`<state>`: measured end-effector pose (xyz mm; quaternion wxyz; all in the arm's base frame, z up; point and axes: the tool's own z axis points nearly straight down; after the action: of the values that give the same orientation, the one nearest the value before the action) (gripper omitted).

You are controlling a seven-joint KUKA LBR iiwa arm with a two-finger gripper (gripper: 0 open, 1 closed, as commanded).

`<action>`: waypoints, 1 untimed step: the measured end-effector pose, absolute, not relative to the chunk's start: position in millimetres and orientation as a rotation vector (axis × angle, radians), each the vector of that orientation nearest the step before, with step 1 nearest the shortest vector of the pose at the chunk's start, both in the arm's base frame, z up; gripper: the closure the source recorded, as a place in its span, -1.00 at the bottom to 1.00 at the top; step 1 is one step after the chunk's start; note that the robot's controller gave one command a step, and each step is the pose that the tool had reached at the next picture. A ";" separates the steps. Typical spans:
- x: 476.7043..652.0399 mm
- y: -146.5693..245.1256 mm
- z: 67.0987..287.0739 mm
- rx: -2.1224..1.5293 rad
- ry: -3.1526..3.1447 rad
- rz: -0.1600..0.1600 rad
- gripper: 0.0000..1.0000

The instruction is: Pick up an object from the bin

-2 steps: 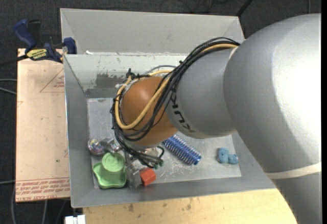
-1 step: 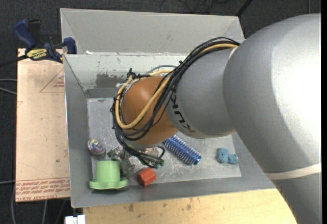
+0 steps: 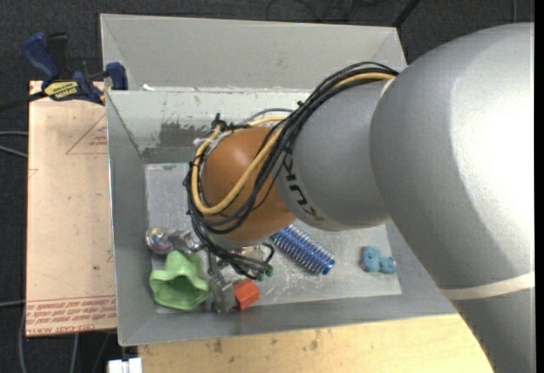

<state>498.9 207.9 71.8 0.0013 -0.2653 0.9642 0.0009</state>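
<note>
Gripper (image 3: 223, 276) sits low at 7 o'clock in the bin (image 3: 255, 53), green crumpled cup (image 3: 178, 283) at its 9, red block (image 3: 246, 296) at its 5, probably to grab one; can't tell if it's spread or pinching.

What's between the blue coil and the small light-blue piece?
Nothing: bare bin floor separates coil and light-blue piece, seen in the camera view.

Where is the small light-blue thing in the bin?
The small light-blue thing lies on the bin floor at the camera view's lower right, just right of the blue ribbed roller.
</note>
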 end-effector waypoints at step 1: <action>499.2 207.6 72.1 -0.832 3.026 0.003 1.00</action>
<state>499.2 207.6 72.1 0.0019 -0.2651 0.9642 0.0009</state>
